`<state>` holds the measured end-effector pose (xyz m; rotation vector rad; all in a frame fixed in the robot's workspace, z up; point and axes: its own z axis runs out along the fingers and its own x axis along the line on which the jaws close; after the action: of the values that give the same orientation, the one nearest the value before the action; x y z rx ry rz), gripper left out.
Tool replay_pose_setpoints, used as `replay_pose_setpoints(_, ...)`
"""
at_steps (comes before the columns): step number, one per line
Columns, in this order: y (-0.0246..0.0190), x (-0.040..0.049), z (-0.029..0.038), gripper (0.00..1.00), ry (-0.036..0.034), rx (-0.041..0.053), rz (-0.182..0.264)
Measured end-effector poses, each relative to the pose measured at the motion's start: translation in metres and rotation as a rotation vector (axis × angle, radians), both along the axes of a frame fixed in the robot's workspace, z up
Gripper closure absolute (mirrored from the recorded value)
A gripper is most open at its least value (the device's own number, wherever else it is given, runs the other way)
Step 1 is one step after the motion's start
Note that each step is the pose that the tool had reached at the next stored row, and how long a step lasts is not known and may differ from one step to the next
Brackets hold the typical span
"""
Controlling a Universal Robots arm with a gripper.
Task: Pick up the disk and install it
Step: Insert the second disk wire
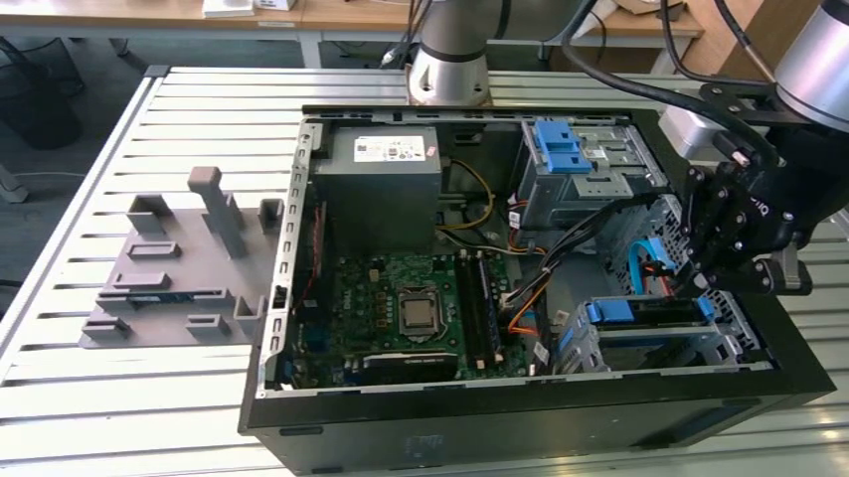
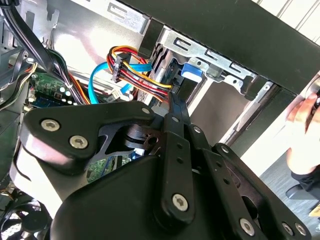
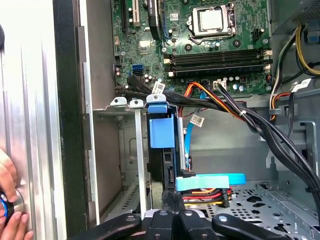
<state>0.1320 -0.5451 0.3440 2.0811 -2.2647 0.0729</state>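
Here the black end effector (image 1: 743,260) is hovering inside the open black computer case (image 1: 531,417), fingers pressed together, holding nothing, just beside the blue-bracketed black disk (image 3: 161,150) sitting upright in its metal bay (image 3: 125,150).

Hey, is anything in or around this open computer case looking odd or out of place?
The processor sits bare on the motherboard, with no cooler over it. In the first wrist view a person's hand lies just outside the case wall. Nothing looks spilled or broken.
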Motion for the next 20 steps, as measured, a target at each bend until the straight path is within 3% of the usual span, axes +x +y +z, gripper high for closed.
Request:
replay_pose_setpoints(4, 0.0, 0.0, 0.004, 0.89, 0.0, 0.0002, 0.0)
replay_pose_setpoints(12, 0.0007, 0.0, 0.0259, 0.89, 0.0, 0.0004, 0.0)
replay_pose_setpoints(20, 0.0013, -0.0065, 0.0328, 0.89, -0.001, 0.0002, 0.0)
